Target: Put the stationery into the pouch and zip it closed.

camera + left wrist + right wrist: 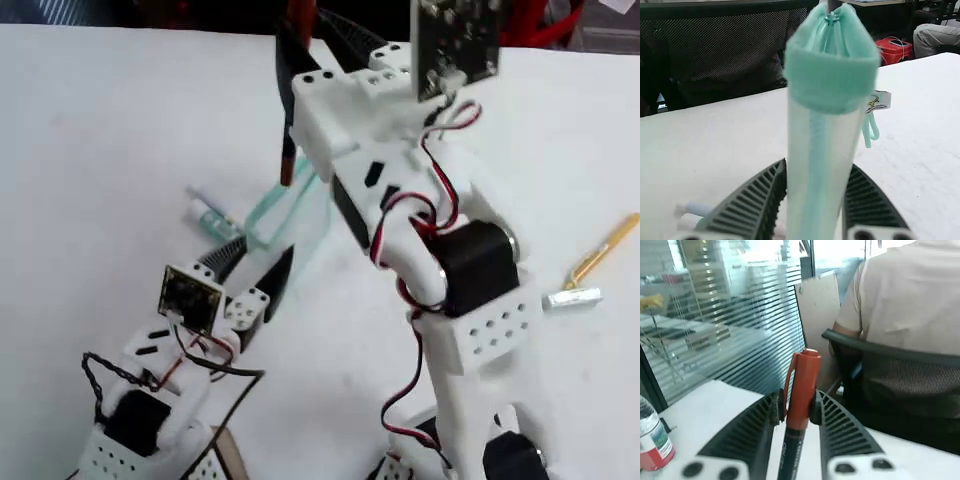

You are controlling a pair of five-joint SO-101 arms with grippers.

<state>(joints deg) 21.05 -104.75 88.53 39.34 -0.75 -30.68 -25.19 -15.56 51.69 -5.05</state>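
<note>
Pouch (822, 125) over white table (100, 120); blinds (740, 325) beyond.

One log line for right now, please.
left gripper: shut on pouch | right gripper: shut on red pen, tip near pouch | yellow pen: on table, unpacked
</note>
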